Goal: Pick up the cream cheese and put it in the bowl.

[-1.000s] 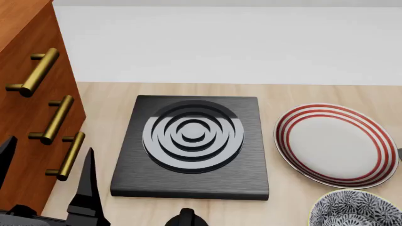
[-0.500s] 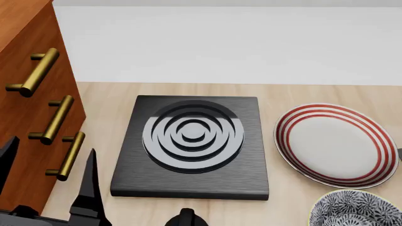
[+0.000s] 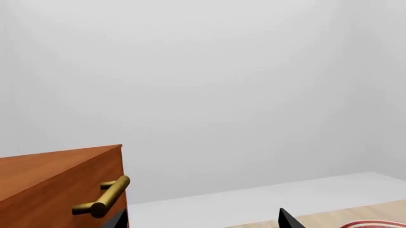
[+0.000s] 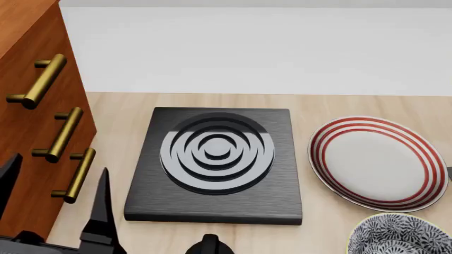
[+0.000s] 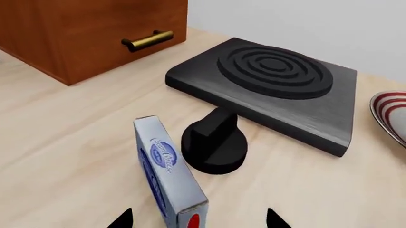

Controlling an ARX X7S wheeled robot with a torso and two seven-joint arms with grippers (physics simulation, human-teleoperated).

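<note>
Wooden counter point(image 5: 57, 142), cream cheese point(image 5: 166, 174) on edge between spread right gripper point(image 5: 198, 219) tips, left gripper point(image 4: 56, 198) spread, empty.

3 cameras: 1 high overview, 2 wrist views facing different ways.

The head view looks steeply down on the table point(image 4: 113, 114), with the stove plate point(image 4: 217, 164) mid-frame. The right wrist view sits low and close over the table, facing the same stove plate point(image 5: 273, 85) and the wooden cabinet point(image 5: 82, 33). The left wrist view faces outward at the grey wall point(image 3: 209, 85), sharing only the cabinet point(image 3: 57, 185) and the striped plate's point(image 3: 381, 224) edge.
</note>
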